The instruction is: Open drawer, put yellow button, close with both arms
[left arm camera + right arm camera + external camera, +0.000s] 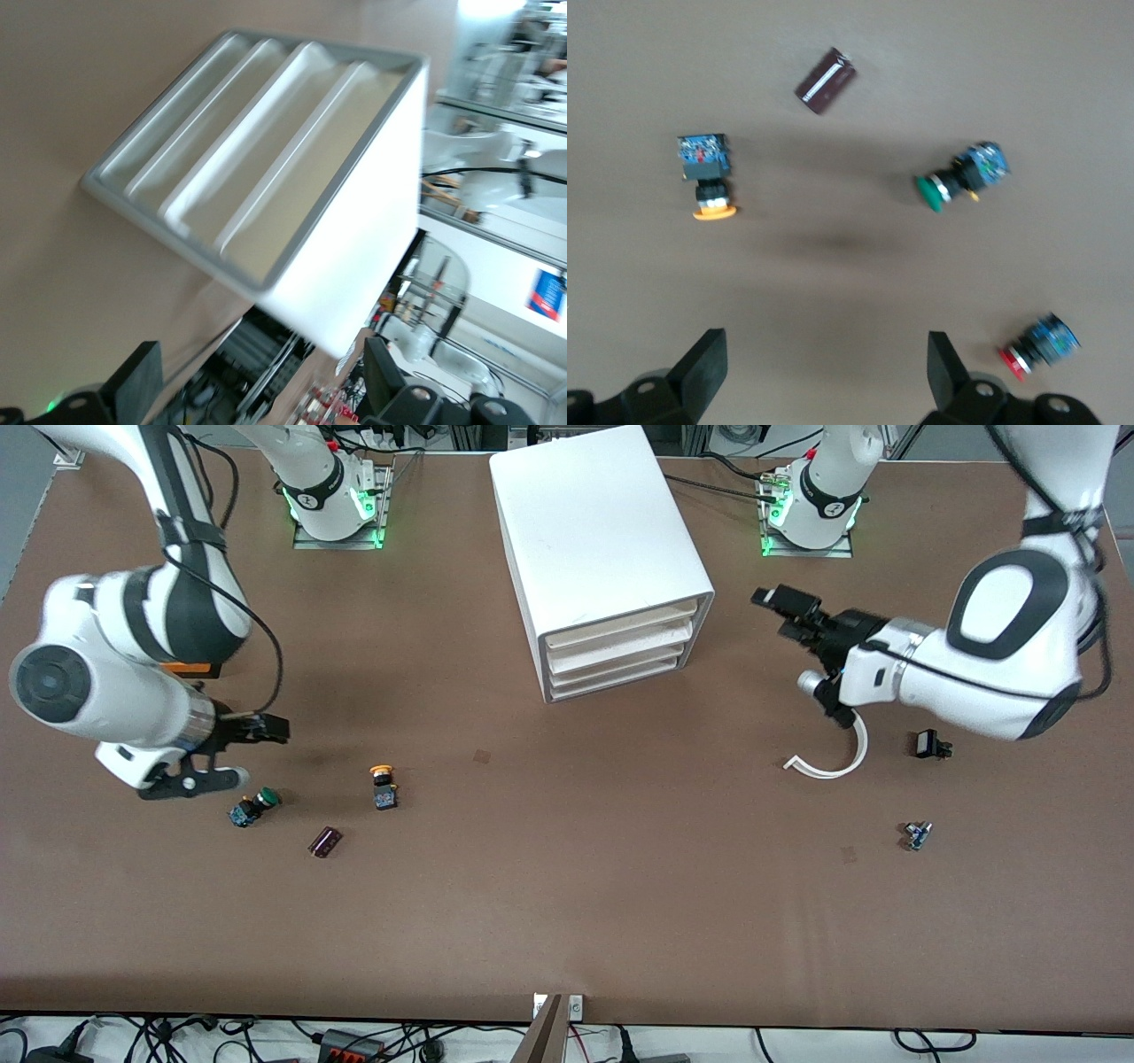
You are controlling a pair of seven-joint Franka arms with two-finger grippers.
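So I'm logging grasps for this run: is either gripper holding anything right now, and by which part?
Nothing is held. The right gripper is open over the table near the green button; the left gripper is open beside the cabinet.

Green-capped switch (252,807) beside dark maroon cylinder (324,841); red-capped switch (1036,346); white curved strip (836,760); small black part (930,745).

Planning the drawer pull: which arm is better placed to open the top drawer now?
Left. The left gripper, open, hangs beside the cabinet with the drawer fronts in its wrist view; the right gripper hovers over the buttons.
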